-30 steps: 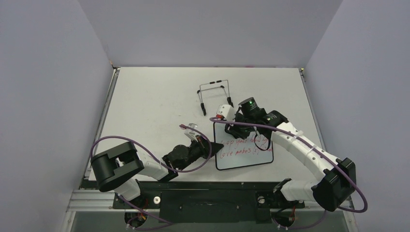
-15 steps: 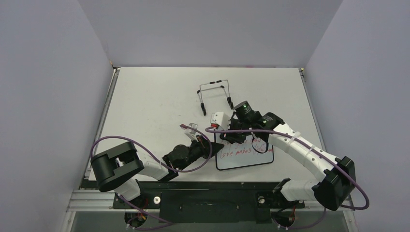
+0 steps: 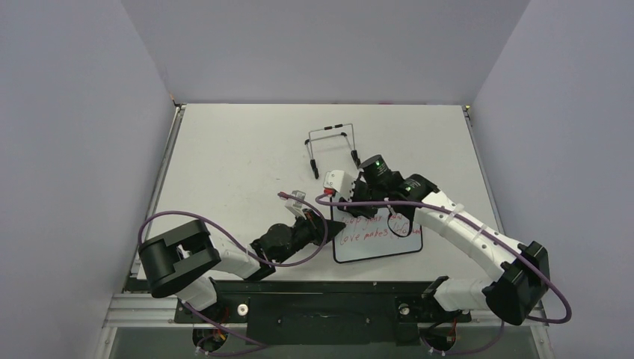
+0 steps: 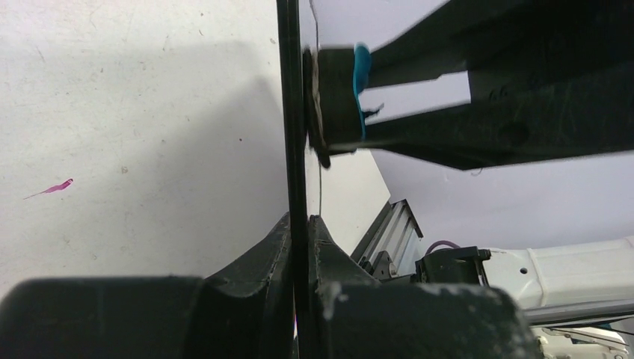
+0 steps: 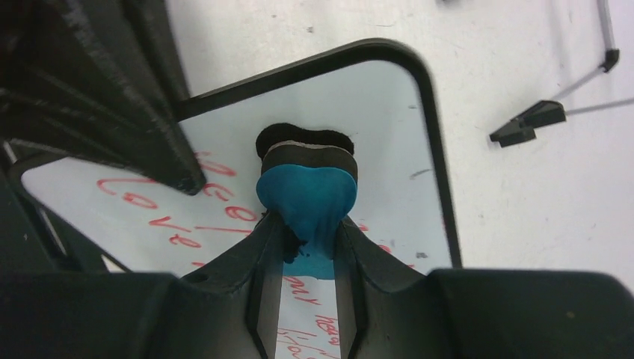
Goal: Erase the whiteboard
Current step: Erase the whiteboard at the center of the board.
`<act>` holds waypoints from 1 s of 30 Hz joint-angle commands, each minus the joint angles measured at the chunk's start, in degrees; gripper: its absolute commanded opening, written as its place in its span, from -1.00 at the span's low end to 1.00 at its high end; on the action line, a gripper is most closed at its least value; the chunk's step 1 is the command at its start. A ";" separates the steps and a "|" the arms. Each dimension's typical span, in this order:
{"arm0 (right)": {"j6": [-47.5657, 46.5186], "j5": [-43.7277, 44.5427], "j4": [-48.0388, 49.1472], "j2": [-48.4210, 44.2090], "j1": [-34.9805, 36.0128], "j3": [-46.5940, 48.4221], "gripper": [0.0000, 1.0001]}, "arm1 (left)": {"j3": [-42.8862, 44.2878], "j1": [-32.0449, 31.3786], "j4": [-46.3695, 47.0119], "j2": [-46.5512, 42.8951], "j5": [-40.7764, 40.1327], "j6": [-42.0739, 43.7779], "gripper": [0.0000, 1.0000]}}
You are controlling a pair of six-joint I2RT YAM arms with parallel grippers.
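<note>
The left gripper [image 4: 299, 224] pinches the whiteboard [image 3: 381, 243] by its left edge, near the table's [image 3: 239, 149] front. The right gripper [image 5: 308, 232] clamps a blue eraser [image 5: 306, 194], pad pressed to the board's face beside red writing.

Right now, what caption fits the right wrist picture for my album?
Right gripper holds a blue eraser against the whiteboard, with red writing left to wipe.
</note>
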 commanded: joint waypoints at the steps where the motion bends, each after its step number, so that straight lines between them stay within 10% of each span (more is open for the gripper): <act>1: -7.12 -7.64 -3.58 -5.11 -0.85 -3.82 -1.00 | 1.92 -0.27 5.48 -3.26 2.29 2.56 -1.00; 30: 5.65 1.23 6.73 -0.23 -6.44 2.13 -1.00 | 2.32 0.06 7.47 -1.94 4.04 1.19 -1.00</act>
